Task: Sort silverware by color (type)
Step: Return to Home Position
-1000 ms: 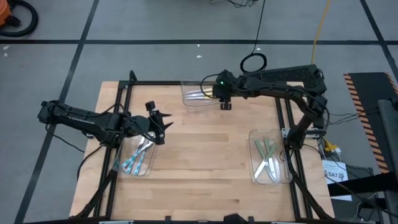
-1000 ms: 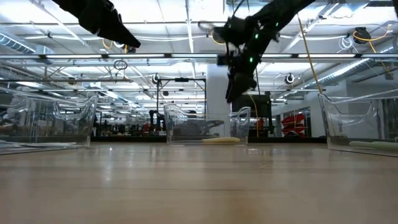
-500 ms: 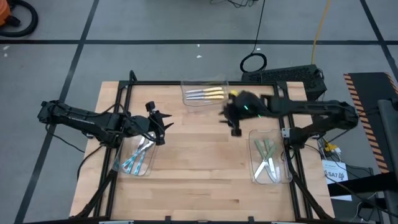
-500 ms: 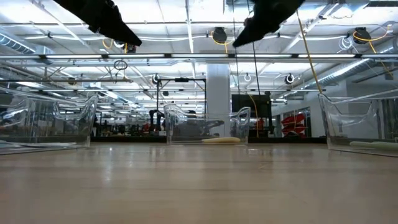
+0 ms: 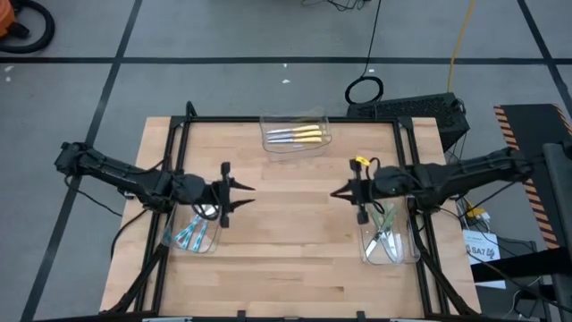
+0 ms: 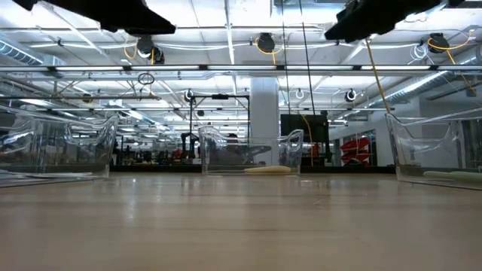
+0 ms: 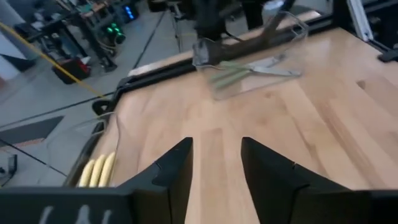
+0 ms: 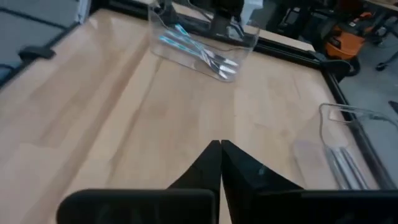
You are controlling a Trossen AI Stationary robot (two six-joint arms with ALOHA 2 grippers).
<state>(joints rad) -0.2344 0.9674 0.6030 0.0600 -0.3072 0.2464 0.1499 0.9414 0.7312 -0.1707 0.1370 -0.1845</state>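
The silverware lies in three clear bins. Yellow-handled pieces point(image 5: 298, 135) are in the far bin, blue-handled ones point(image 5: 189, 235) in the left bin, green-handled ones point(image 5: 387, 234) in the right bin. My left gripper point(image 5: 243, 192) hovers open beside the left bin, pointing toward the table's right, with nothing between its fingers point(image 7: 214, 163). My right gripper point(image 5: 337, 193) hovers shut and empty beside the right bin, pointing toward the table's left point(image 8: 221, 155). The two face each other across the bare middle of the table.
A black frame point(image 5: 268, 120) runs round the wooden table point(image 5: 286, 250). In the low view both arms stand high above the table top, the left point(image 6: 113, 11) and the right point(image 6: 376, 15), and the far bin point(image 6: 248, 154) stands beyond them.
My right gripper has swung from above the far bin toward the table's near right, to beside the right bin. It has tipped up from pointing down to nearly level. My left gripper has turned to point at the table's right and shifted slightly toward the near edge.
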